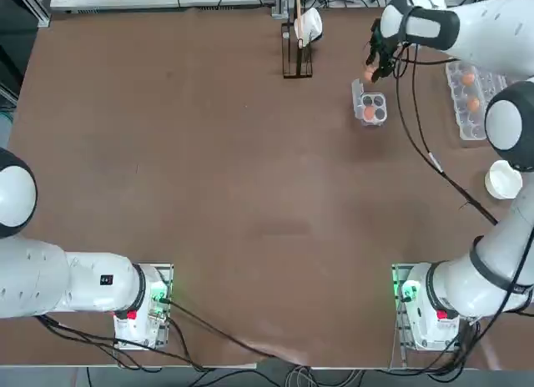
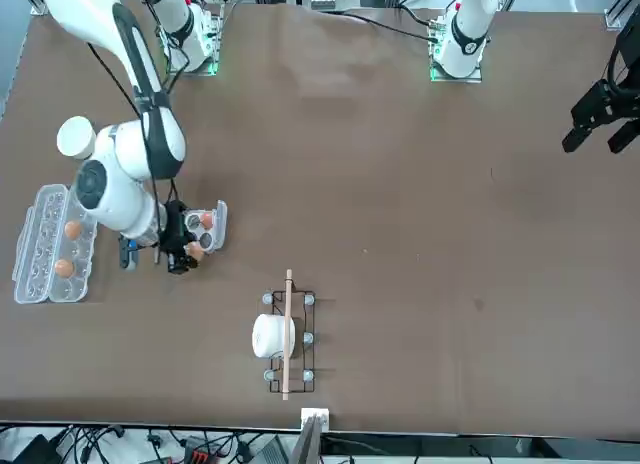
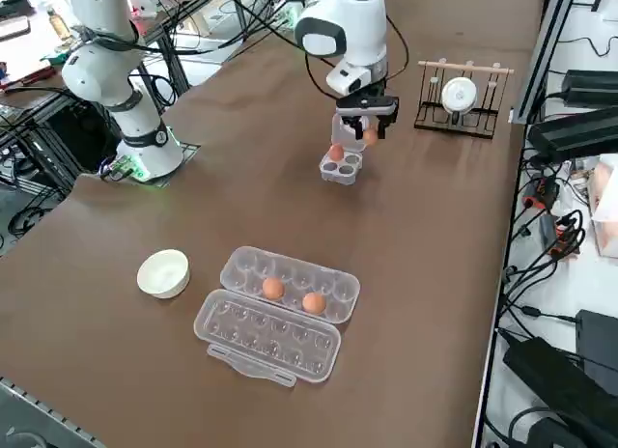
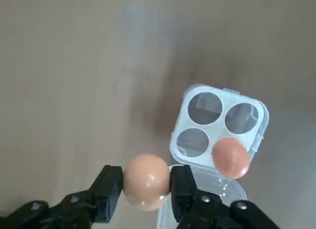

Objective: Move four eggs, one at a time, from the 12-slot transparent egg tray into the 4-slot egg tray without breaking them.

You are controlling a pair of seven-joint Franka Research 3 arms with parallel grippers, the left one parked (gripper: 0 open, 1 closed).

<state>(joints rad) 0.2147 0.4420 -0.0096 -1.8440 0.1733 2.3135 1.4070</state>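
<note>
egg held in the air beside the small tray

we see the right pincer (image 4: 146,182) clamped on one orange-brown egg (image 4: 146,181), its two black fingers (image 4: 109,188) pressing the egg from either side. in the wrist view the held egg hangs over the clear lid flap of the 4-slot egg tray (image 4: 249,107), just beside the cups rather than over one of them. from the side camera the pincer (image 3: 366,131) points down with the egg above the desk (image 3: 439,236), not resting on anything.

the 4-slot egg tray (image 1: 372,98) lies open near the far right part of the desk. one egg in the small tray (image 4: 229,157) already sits in a cup; the other three cups show bare clear plastic.

the 12-slot transparent egg tray (image 3: 244,268) lies open well apart from the small tray, nearer the robot's right edge, its lid folded flat alongside. two eggs in the long tray (image 3: 293,295) sit in one row with an empty cup between them; the remaining cups look unfilled.

a round white bowl (image 3: 163,272) stands near the long tray. a dark wire rack (image 3: 460,114) holding a white cup (image 3: 460,94) stands at the far edge, beyond the small tray.
</note>
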